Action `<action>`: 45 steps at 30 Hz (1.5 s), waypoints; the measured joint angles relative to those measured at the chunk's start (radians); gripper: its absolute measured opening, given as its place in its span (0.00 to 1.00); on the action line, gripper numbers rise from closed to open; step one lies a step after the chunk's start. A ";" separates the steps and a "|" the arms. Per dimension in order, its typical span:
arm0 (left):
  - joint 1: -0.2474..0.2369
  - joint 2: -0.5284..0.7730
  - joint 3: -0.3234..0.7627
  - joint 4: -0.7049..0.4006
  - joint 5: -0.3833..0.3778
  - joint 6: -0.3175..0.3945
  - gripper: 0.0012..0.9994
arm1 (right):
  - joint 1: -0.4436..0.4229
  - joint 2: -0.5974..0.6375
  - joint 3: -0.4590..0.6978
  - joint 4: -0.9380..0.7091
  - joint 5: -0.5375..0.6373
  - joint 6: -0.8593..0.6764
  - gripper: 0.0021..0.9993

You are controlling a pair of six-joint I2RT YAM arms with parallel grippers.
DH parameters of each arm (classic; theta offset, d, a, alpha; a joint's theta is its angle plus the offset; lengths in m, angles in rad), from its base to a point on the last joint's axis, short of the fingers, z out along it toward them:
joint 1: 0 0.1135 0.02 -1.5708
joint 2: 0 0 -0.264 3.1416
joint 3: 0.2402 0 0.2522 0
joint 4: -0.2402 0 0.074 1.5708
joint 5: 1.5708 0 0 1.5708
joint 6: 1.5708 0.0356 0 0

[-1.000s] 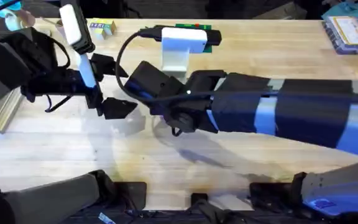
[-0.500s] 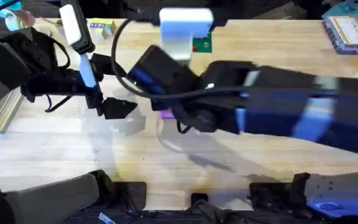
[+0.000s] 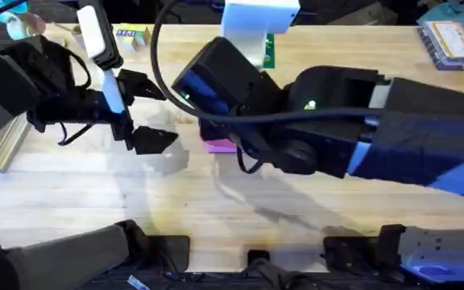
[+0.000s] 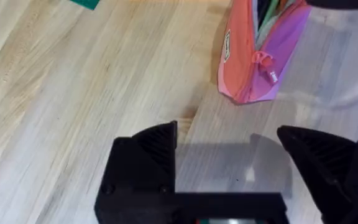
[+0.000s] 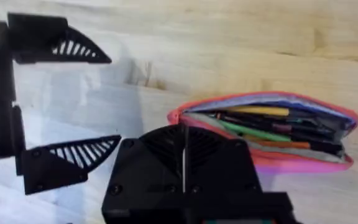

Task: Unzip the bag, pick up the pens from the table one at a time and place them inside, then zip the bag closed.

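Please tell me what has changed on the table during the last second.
The right arm rose higher above the table and uncovered a pink end of the bag. The left gripper kept its place, jaws open and empty.

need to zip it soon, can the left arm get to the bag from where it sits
Probably yes. The left gripper is open and empty, and only bare table lies between it and the bag. The right gripper sits over the bag, so the two could crowd each other.

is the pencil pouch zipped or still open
Open. In the right wrist view the pink pencil pouch gapes along its top, with pens visible inside.
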 joint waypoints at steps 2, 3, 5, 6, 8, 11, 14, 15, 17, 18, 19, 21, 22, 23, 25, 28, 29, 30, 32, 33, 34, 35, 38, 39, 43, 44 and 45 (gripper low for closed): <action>0.000 0.000 0.000 0.000 0.000 0.000 0.99 | 0.006 0.000 0.000 -0.009 -0.011 0.000 0.03; 0.000 0.000 0.000 0.000 0.000 0.000 0.99 | 0.012 0.000 0.000 -0.012 -0.015 0.000 0.03; 0.000 0.000 0.000 0.000 0.000 0.000 0.99 | 0.025 0.000 0.000 -0.021 -0.021 -0.001 0.03; 0.000 0.000 0.000 0.000 0.000 0.000 0.99 | 0.034 0.000 0.000 -0.026 -0.025 -0.001 0.03; 0.000 0.000 0.000 0.000 0.000 0.000 0.99 | 0.048 -0.003 0.000 -0.037 -0.028 -0.001 0.03; 0.000 0.000 0.000 0.000 0.000 0.000 0.99 | 0.066 -0.007 0.000 -0.053 -0.031 -0.004 0.18; 0.000 0.000 0.000 0.000 0.000 0.000 0.99 | 0.077 -0.014 0.000 -0.079 -0.033 -0.006 0.62; 0.000 0.000 0.000 0.000 0.000 0.000 0.99 | 0.080 -0.018 0.000 -0.088 -0.033 -0.007 0.76; 0.000 0.000 0.000 0.000 0.000 0.000 0.99 | 0.084 -0.027 0.000 -0.109 -0.033 -0.010 0.97; 0.000 0.000 0.000 0.000 0.000 0.000 0.99 | 0.086 -0.032 0.000 -0.122 -0.033 -0.011 0.99; 0.000 0.000 0.000 0.000 0.000 0.000 0.99 | 0.088 -0.037 0.000 -0.132 -0.033 -0.011 1.00; 0.000 0.000 0.000 0.000 0.000 0.000 0.99 | 0.092 -0.048 0.000 -0.148 -0.040 -0.011 1.00; 0.000 0.000 0.000 0.000 0.000 0.000 0.99 | 0.092 -0.053 0.000 -0.153 -0.048 -0.011 1.00; 0.000 0.000 0.000 0.000 0.000 0.000 0.99 | 0.093 -0.057 0.000 -0.156 -0.059 -0.011 1.00; 0.000 0.000 0.000 0.000 0.000 0.000 0.99 | 0.093 -0.063 0.000 -0.161 -0.082 -0.011 1.00; 0.000 0.000 0.000 0.000 0.000 0.000 0.99 | 0.093 -0.065 0.000 -0.169 -0.104 -0.011 1.00; 0.000 0.000 0.000 0.000 0.000 0.000 0.99 | 0.093 -0.065 0.000 -0.172 -0.108 -0.011 1.00; 0.000 0.000 0.000 0.000 0.000 0.000 0.99 | 0.093 -0.065 0.000 -0.174 -0.111 -0.011 1.00; 0.000 0.000 0.000 0.000 0.000 0.000 0.99 | 0.093 -0.065 0.000 -0.177 -0.116 -0.011 1.00; 0.000 0.000 0.000 0.000 0.000 0.000 0.99 | 0.093 -0.065 0.000 -0.177 -0.119 -0.011 1.00; 0.000 0.000 0.000 0.000 0.000 0.000 0.99 | 0.093 -0.065 0.000 -0.177 -0.122 -0.011 1.00; 0.000 0.000 0.000 0.000 0.000 0.000 0.99 | 0.093 -0.065 0.001 -0.177 -0.124 -0.011 1.00; 0.000 0.000 0.000 0.000 0.000 0.000 0.99 | 0.093 -0.065 0.001 -0.177 -0.124 -0.011 1.00; 0.000 0.000 0.000 0.000 0.000 0.000 0.99 | 0.093 -0.065 0.001 -0.177 -0.125 -0.011 1.00; 0.000 0.000 0.000 0.000 0.000 0.000 0.99 | 0.093 -0.065 0.001 -0.177 -0.127 -0.011 1.00; 0.000 0.000 0.000 0.000 0.000 0.000 0.99 | 0.093 -0.065 0.001 -0.177 -0.128 -0.011 1.00; 0.000 0.000 0.000 0.000 0.000 0.000 0.99 | 0.093 -0.065 0.001 -0.177 -0.128 -0.011 1.00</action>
